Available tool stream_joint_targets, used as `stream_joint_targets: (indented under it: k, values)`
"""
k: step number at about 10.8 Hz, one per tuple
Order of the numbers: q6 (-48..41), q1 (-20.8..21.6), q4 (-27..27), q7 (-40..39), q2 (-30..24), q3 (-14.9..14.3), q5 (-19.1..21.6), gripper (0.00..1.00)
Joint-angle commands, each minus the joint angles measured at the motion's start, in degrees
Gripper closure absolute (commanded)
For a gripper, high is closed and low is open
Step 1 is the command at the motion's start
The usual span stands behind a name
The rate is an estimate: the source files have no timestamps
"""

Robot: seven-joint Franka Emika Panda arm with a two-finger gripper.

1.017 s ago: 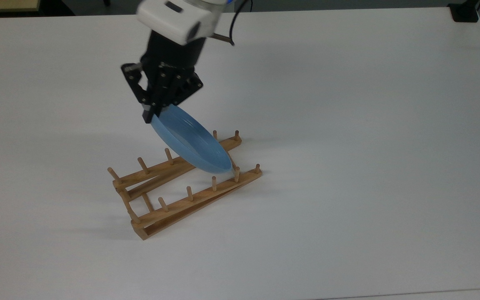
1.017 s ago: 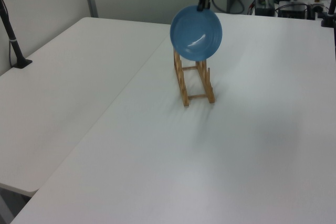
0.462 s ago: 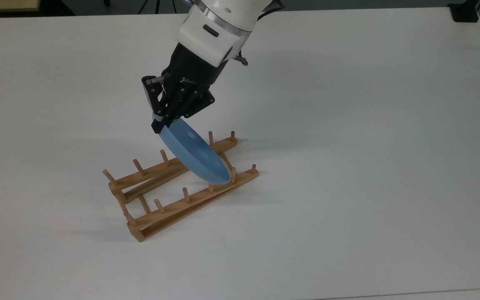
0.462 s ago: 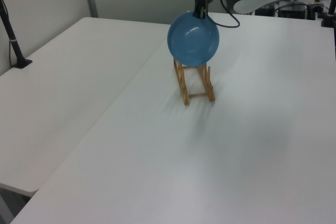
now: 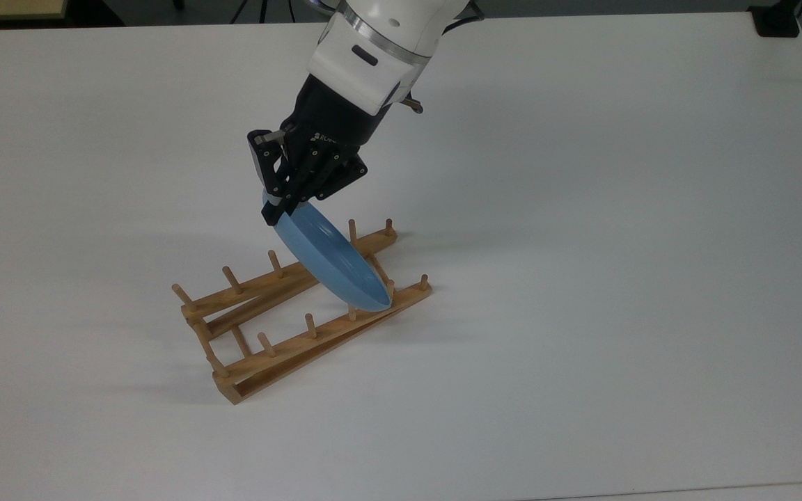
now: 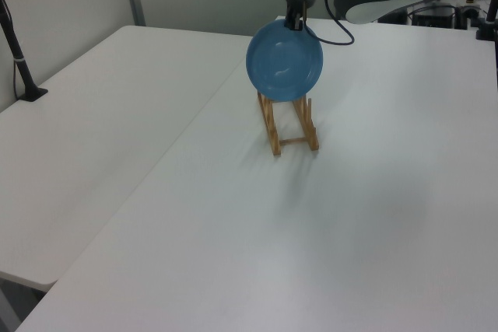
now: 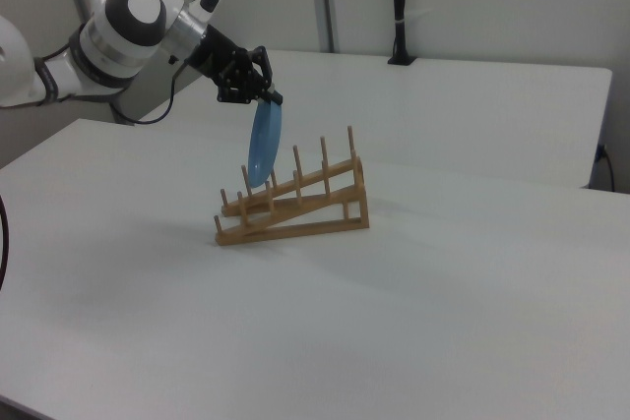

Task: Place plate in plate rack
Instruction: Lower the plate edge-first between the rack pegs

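White tabletop (image 5: 617, 243): bare apart from the rack and what hangs above it.

Light-brown wooden plate rack with two parallel pegged rails (image 5: 289, 327): stands on the table, sloped. In the right view (image 7: 295, 206) its low end is at the right view's left and its high end at the right view's right. In the top view the long axis runs from lower left to upper right.

Round glossy light-blue plate (image 5: 328, 261): held on edge, nearly upright, face across the rack's long axis. In the left view (image 6: 284, 60) the full disc faces the camera, centred over both rails. In the right view (image 7: 263, 142) it appears as a thin sliver, tilted slightly, with its lower rim down among the pegs at the rack's low end. In the top view the lower rim sits near the second-last peg pair at the top view's right end. Whether the rim already touches a rail cannot be told.

Black two-finger gripper (image 5: 277, 209): clamped on the plate's top rim, the plate hanging below it. Arm comes in from above and behind, as seen in the top view.

Key relation: the slot lies directly under the gripper, along the plate's own plane. Judgement: next move is a straight descent, holding the plate's face square to the rails so the rim drops between adjacent pegs. Risk: any yaw would set the rim on a peg top.
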Motion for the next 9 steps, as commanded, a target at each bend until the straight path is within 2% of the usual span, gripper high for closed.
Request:
stream_joint_targets:
  k: [1, 4, 6, 9]
  values:
    - [0.57, 0.40, -1.06, 1.59, -0.59, 1.61, -1.54, 1.00]
    - [0.21, 0.49, -1.59, 1.50, -0.59, 2.67, -1.80, 0.97]
    - [-0.23, 0.40, -1.85, 1.94, -0.59, 2.75, -4.51, 1.00]
    - [-0.23, 0.40, -1.24, 3.09, -1.38, 2.67, -4.88, 1.00]
